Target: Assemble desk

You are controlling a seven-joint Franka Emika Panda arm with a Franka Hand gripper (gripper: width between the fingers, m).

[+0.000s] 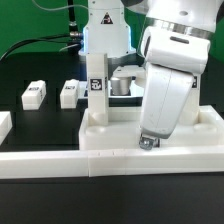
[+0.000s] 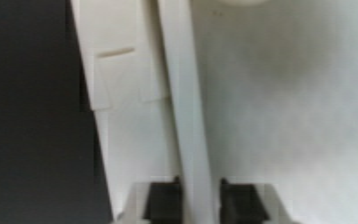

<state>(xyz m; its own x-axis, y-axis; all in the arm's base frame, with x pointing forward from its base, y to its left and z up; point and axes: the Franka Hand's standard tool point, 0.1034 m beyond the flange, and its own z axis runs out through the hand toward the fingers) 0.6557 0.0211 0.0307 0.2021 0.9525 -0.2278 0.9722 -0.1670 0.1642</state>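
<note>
Claw (image 1: 148, 141) low at desk top (image 1: 112, 135) rim, fingers (image 2: 158, 203) astride it; gripping or slightly apart, can't tell. Desk top lies on counter (image 1: 40, 200), 2 legs (image 1: 96, 86) upright at its corners, 2 loose legs (image 1: 68, 93) beside desk top.

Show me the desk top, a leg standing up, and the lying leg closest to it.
desk top (image 1: 108, 137): exterior view, front wall near its corner.
standing leg (image 1: 97, 86): exterior view, on its tag.
lying leg (image 1: 68, 93): exterior view, its middle.
</note>
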